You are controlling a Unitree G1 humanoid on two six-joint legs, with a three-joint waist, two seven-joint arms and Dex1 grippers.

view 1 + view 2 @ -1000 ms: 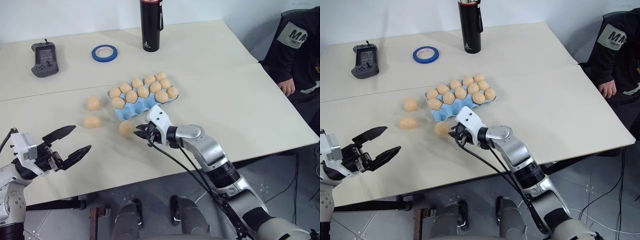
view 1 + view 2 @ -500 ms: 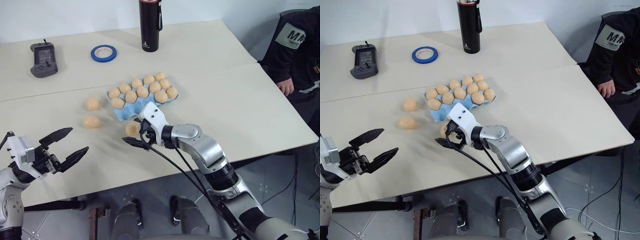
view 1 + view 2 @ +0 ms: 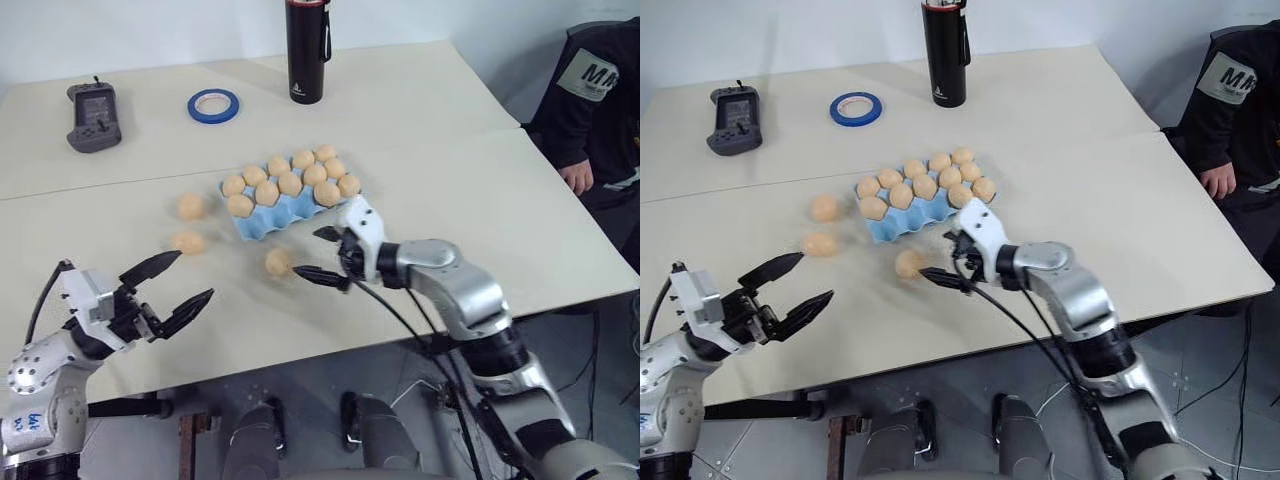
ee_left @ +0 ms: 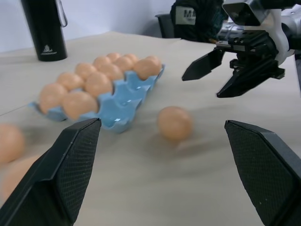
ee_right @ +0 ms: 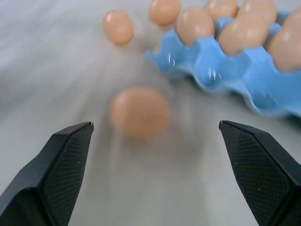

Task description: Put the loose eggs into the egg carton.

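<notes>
From the head views we see our right gripper (image 3: 318,255) spread wide, empty, just beside a loose egg (image 3: 278,261) lying on the table (image 3: 480,190) near the egg carton (image 3: 290,205); a nudge could roll it. In the left wrist view our left gripper (image 4: 164,165) gapes empty. In the right wrist view that egg sits ahead of the open jaws.

Left gripper (image 3: 170,284) and right gripper (image 3: 318,254) both gape, apparently empty.
</notes>
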